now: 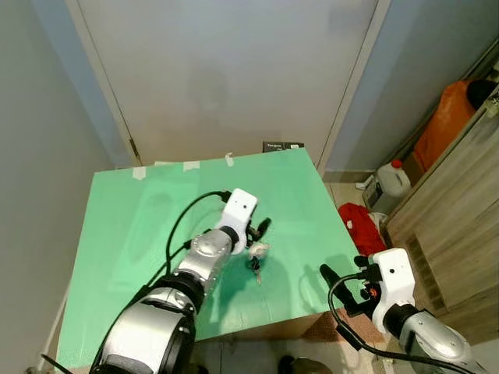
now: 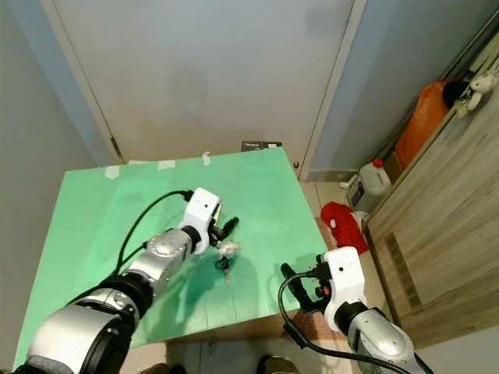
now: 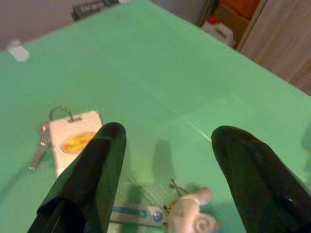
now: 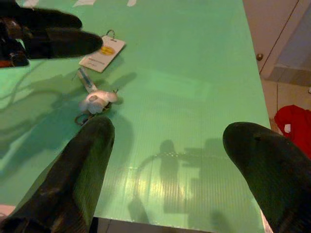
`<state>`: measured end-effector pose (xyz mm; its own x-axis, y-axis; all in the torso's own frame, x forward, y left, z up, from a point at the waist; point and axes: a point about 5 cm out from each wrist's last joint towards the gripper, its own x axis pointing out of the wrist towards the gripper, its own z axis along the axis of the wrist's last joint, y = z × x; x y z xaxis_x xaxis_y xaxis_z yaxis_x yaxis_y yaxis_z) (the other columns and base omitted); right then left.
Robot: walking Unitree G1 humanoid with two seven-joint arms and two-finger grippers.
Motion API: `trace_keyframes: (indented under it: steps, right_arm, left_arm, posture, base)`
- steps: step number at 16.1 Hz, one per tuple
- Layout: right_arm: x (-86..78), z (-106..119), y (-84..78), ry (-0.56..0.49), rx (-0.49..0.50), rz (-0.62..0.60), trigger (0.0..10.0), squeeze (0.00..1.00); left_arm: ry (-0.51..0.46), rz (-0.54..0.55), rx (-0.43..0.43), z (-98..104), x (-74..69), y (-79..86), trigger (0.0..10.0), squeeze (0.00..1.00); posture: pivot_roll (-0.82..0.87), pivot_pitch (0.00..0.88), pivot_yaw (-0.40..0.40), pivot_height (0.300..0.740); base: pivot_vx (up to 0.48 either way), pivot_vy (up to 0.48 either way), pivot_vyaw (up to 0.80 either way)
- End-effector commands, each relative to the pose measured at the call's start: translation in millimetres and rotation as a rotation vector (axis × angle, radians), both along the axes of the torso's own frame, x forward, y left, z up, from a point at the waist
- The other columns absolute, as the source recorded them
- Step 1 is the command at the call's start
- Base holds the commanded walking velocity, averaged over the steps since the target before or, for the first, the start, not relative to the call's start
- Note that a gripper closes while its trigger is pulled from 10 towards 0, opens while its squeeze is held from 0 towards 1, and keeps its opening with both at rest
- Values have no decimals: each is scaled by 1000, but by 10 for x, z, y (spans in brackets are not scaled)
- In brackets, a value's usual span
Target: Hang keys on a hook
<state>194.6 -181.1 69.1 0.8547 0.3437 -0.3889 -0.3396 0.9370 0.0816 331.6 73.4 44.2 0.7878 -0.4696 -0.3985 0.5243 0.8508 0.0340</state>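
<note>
Keys point(image 4: 95, 99) lie on the green bench point(image 1: 156, 210). Left gripper point(image 1: 257, 236) hovers just above them, jaws apart. Right gripper point(image 1: 337, 279) waits near the bench edge, jaws apart.

Table top point(image 1: 156, 226): green corrugated plastic sheet, slightly shiny, finely ribbed.
Keys point(image 4: 95, 99): metal ring and blade, dull shine; pale rubbery-looking charm.
Tag point(image 3: 75, 141): white card or plastic, smooth, on a metal ring.
Left gripper point(image 3: 165, 165): fingers black, smooth, matt.
Right gripper point(image 4: 180, 165): fingers black, slight sheen.
Arms point(image 1: 148, 331): silver, glossy; white plastic wrist housings.
Cabinet point(image 1: 452, 226): wood grain, matt.
</note>
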Motion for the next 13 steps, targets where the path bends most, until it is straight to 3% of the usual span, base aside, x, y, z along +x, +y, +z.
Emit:
trace_keyframes:
  steps: [1,8,13]
  right_arm:
    - [-11,27,-11,1,-5,-11,10000,0]
    - [-36,17,10,16,2,-12,10000,0]
    - [-60,15,1,25,-2,-6,10000,0]
  left_arm:
    - [62,42,-7,-116,-68,58,10000,0]
    - [132,114,-33,-257,-160,158,10000,0]
    - [121,82,-23,-267,-173,230,10000,0]
  posture:
    - [-282,147,1,740]
    - [-263,148,1,740]
    - [-270,145,-3,740]
  base:
    - [0,0,0]
    - [0,0,0]
    - [0,0,0]
